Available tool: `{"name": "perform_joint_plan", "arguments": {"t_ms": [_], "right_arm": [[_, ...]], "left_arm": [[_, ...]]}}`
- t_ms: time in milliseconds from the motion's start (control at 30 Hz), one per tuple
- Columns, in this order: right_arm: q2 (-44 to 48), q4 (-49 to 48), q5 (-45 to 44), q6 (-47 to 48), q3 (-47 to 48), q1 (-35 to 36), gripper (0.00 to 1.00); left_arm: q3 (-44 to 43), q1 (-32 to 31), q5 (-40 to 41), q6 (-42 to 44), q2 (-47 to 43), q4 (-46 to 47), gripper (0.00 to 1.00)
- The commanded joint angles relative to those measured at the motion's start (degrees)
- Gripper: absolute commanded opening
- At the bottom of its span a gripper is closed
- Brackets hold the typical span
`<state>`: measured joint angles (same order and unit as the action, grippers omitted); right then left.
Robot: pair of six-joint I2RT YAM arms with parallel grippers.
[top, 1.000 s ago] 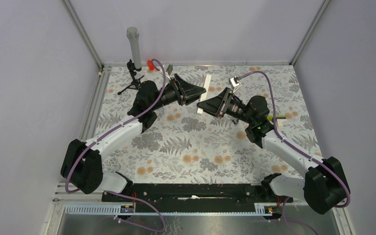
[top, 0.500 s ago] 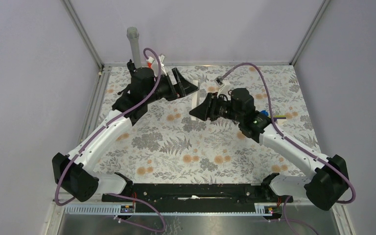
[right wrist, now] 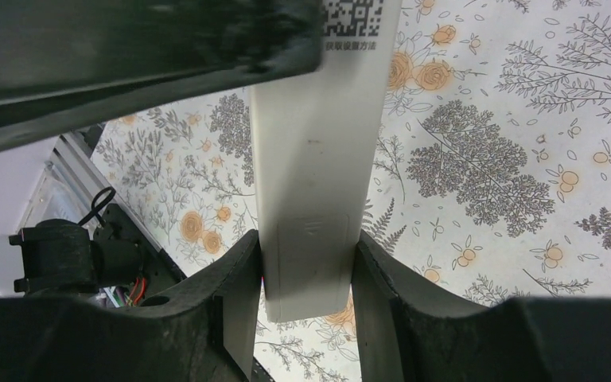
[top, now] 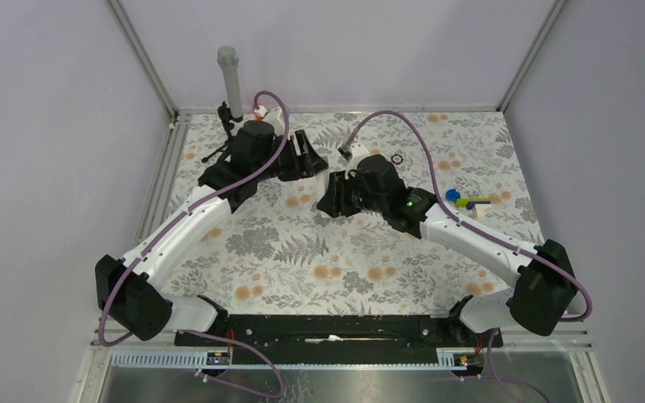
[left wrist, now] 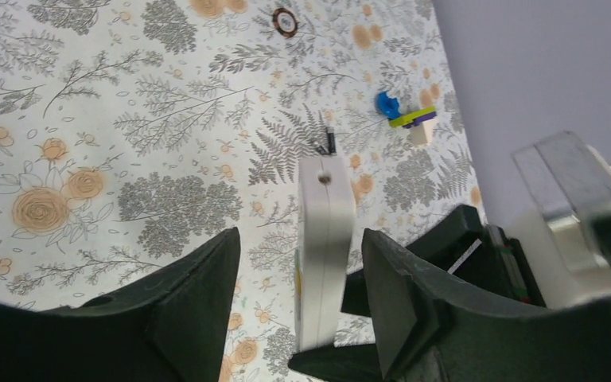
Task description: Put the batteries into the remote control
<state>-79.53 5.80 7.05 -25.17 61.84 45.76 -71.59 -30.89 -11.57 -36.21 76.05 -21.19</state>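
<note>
Remote control [right wrist: 318,159]: held above the table [left wrist: 127,119], clamped in the right gripper [right wrist: 309,259], with the left gripper [left wrist: 301,239] spread wide around it, not touching; batteries [left wrist: 328,142] loose on the cloth; loading judged not yet begun.

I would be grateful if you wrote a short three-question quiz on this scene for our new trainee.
1. True or false: the batteries are already inside the remote control.
2. Which gripper is clamped on the remote control? A) left B) right C) neither
3. Fill in: the left gripper stands ____ around the remote control, with cloth showing between one finger and the bar.

Key
1. False: they lie on the table beyond the remote control's end.
2. B: the right gripper presses on both sides.
3. open
</note>
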Motion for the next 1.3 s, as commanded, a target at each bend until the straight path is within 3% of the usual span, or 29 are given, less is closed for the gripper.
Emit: {"name": "perform_joint_plan", "arguments": {"t_ms": [0,300,500,533,633,700,800,933,1067,1267], "right_arm": [[0.12,-1.99,-1.11,2.54,2.52,1.34,0.20],[-1.01,-2.11,0.30,2.88,3.26,1.81,0.23],[-1.41,-2.70,-0.19,1.39,3.57,1.79,0.26],[-1.42,-2.71,0.07,1.01,3.57,1.79,0.36],[0.05,-3.42,0.79,-0.91,2.72,1.79,0.84],[3.00,-6.82,1.63,-2.50,0.73,1.80,0.98],[8.39,-11.96,1.19,-7.49,-2.84,1.57,1.00],[13.48,-17.72,-3.63,-19.61,-7.82,1.44,1.00],[17.42,-35.01,-5.65,-32.73,-17.76,1.44,1.00],[14.35,-41.57,-3.15,-37.56,-17.21,1.46,0.97]], "left_arm": [[-0.73,-0.04,3.04,1.23,2.56,-2.06,0.59],[0.52,0.07,-2.15,-0.98,3.75,-0.17,0.42],[3.64,3.01,-9.27,-3.04,1.88,3.73,0.06],[3.83,3.44,-10.00,-3.08,1.32,3.86,0.01],[4.28,5.00,-11.77,-2.41,-0.60,3.88,0.00],[4.71,6.87,-13.26,-1.98,-2.17,4.00,0.00],[6.19,10.41,-17.23,-2.75,-5.16,6.08,0.00],[10.37,13.67,-21.81,-9.83,-9.42,15.01,0.00],[15.52,13.93,-23.32,-18.85,-13.62,27.40,0.00],[19.83,13.93,-22.70,-28.37,-17.39,37.41,0.00]]}}
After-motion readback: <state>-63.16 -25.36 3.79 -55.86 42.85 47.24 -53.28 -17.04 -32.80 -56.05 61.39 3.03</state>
